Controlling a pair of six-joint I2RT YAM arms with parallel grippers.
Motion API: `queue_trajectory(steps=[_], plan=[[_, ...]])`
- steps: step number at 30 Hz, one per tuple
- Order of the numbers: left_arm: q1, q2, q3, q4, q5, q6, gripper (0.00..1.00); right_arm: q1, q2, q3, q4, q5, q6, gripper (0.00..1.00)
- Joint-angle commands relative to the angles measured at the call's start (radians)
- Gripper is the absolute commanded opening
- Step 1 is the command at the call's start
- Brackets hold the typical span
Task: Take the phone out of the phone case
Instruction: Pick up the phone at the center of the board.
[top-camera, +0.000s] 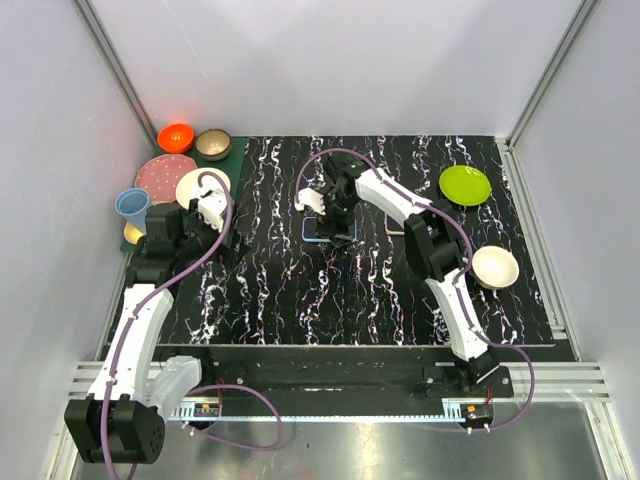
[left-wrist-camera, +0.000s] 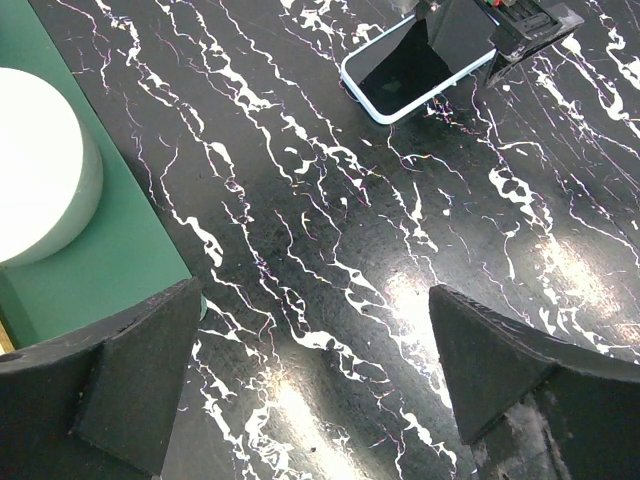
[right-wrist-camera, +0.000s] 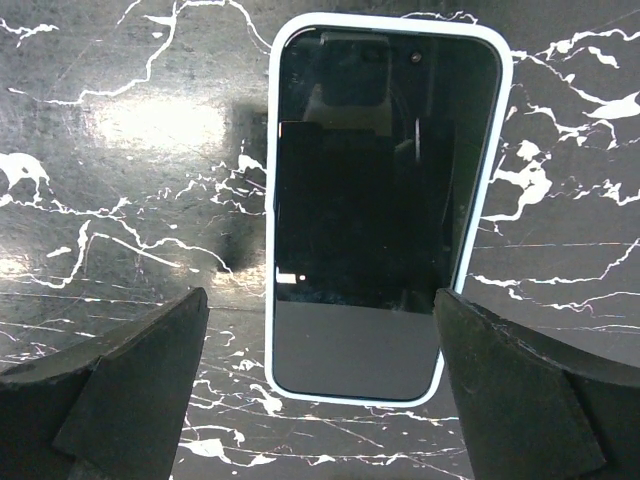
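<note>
The right pincer (right-wrist-camera: 315, 335) hangs released directly above the phone (right-wrist-camera: 375, 200), which lies in its white case (right-wrist-camera: 271, 150) on the surface (right-wrist-camera: 120, 200), so the approach seems underway; next, it likely must descend and grip an edge.

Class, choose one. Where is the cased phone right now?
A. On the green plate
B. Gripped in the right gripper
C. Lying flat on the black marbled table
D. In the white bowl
C: the phone, in its pale case, lies screen-up on the table beneath the right gripper, whose jaws stand open and clear of it.
</note>
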Motion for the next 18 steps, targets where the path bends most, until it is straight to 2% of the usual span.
queue_trajectory(steps=[1,18], plan=[[0.012,-0.002,-0.003,0.037,0.047,0.009,0.99,0.011,0.011,0.055,-0.001,0.01,-0.021,1.0],[0.04,0.002,-0.008,0.037,0.084,0.009,0.99,0.03,0.055,0.112,0.027,0.047,-0.004,1.0]])
